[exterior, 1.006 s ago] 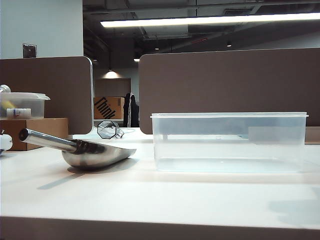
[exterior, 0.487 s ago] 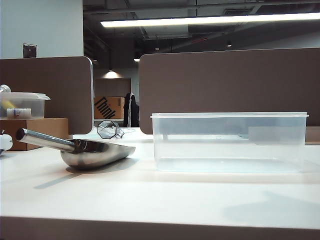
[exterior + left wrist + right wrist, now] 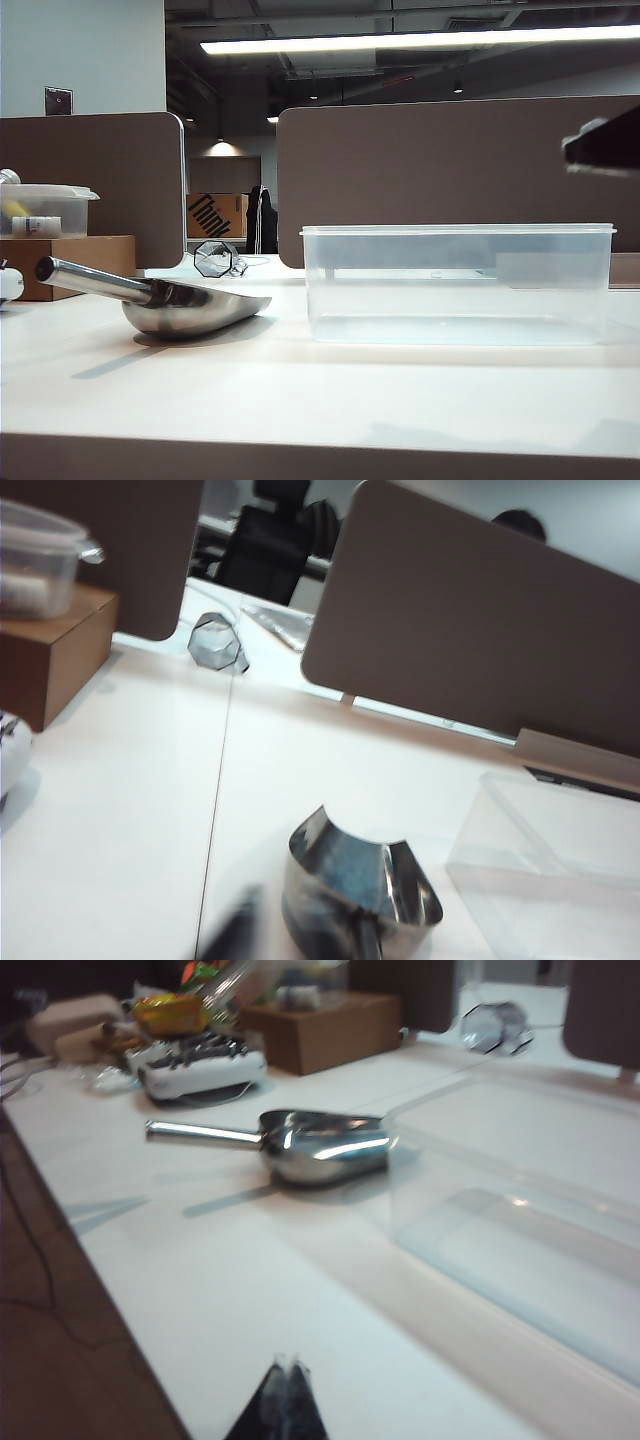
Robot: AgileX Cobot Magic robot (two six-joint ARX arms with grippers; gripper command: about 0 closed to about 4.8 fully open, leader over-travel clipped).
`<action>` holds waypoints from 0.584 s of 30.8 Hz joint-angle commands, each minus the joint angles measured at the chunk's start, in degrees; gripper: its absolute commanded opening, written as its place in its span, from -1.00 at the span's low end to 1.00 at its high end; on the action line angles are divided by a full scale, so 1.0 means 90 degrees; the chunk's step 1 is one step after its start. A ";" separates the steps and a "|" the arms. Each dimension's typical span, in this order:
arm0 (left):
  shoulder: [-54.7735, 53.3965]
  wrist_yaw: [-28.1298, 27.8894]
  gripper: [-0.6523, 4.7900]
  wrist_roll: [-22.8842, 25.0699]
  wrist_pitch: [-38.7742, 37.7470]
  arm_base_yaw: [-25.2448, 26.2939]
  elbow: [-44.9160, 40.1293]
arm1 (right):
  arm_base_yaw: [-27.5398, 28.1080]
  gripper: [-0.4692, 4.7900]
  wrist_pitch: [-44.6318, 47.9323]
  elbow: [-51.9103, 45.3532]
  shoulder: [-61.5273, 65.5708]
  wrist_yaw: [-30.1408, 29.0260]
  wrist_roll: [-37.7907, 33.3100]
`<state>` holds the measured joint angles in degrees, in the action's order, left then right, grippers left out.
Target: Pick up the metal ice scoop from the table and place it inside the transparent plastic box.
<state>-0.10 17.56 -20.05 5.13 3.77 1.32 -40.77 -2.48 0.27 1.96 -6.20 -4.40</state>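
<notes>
The metal ice scoop [image 3: 190,305] lies on the table [image 3: 300,390] at the left, handle pointing left, bowl towards the transparent plastic box [image 3: 458,283], which stands empty on the right. In the left wrist view the scoop's bowl [image 3: 360,895] is close below, and one blurred dark finger [image 3: 232,932] of my left gripper shows beside it; the other finger is in front of the scoop. My right gripper [image 3: 287,1368] hangs over the table's near part, tips together, well short of the scoop [image 3: 320,1145] and the box [image 3: 520,1220]. A dark part of the right arm [image 3: 605,145] enters at the upper right.
A small lidded container [image 3: 45,208] sits on a cardboard box [image 3: 70,262] at the far left. A faceted glass object [image 3: 217,258] lies behind the scoop. Brown partitions [image 3: 450,170] close off the back. A white device [image 3: 200,1065] and clutter lie beyond the scoop's handle.
A dark part of the right arm has come into the exterior view at the upper right, and the shadows on the table's front have shifted. Scoop and box stay where they were.
</notes>
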 commanded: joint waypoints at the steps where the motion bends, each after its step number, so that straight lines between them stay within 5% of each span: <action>1: -0.0087 0.0022 0.11 -0.0197 -0.0136 0.0002 0.0163 | -0.0143 -0.82 0.0112 0.0005 0.0204 0.0005 0.0010; 7: -0.0792 0.0146 0.18 -0.0277 -0.0614 -0.0151 0.0945 | -0.0306 -0.82 0.0109 0.0005 0.0542 0.0005 0.0012; 10: -0.1591 0.0464 0.38 0.0158 -0.1095 -0.0187 0.1688 | -0.0386 -0.82 0.0109 0.0005 0.0597 0.0005 0.0012; 14: -0.3058 0.1549 0.38 0.0704 -0.1581 -0.0185 0.2718 | -0.0525 -0.82 0.0109 0.0005 0.0590 0.0007 0.0012; 18: -0.4809 0.1819 0.38 0.1197 -0.2572 -0.0187 0.3857 | -0.0600 -0.82 0.0109 0.0005 0.0590 -0.0002 0.0010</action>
<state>-38.96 33.04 -12.01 -12.45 2.15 32.86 -45.74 -2.46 0.25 7.31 -6.11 -4.40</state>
